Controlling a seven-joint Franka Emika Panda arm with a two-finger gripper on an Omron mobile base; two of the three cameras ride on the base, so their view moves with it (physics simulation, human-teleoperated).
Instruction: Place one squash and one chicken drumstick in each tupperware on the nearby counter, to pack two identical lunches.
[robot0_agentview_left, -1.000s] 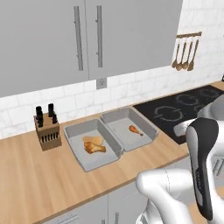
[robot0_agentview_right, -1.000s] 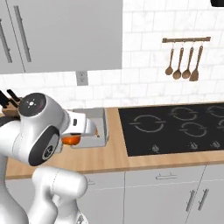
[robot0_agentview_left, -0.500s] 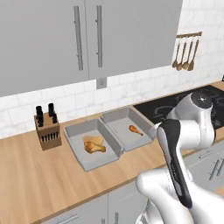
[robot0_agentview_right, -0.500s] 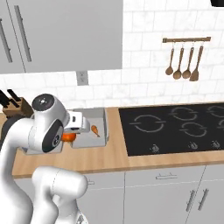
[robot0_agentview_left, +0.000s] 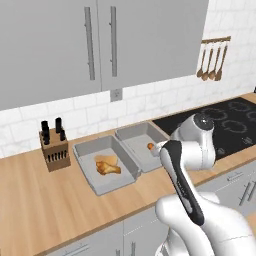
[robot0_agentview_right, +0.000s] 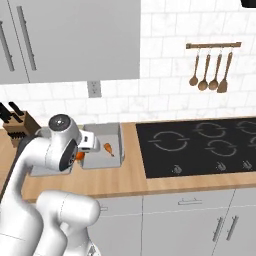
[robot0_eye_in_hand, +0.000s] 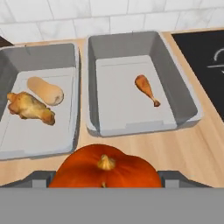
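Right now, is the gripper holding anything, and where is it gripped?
Yes. The gripper holds the round orange squash by its two sides, stem up, over the counter just short of the right-hand tray.

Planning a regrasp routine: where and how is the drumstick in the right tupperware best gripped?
Grip the drumstick across its plump end, coming from above. It lies flat on the floor of the right tupperware, apart from its walls; the bone tip looks too thin to hold.
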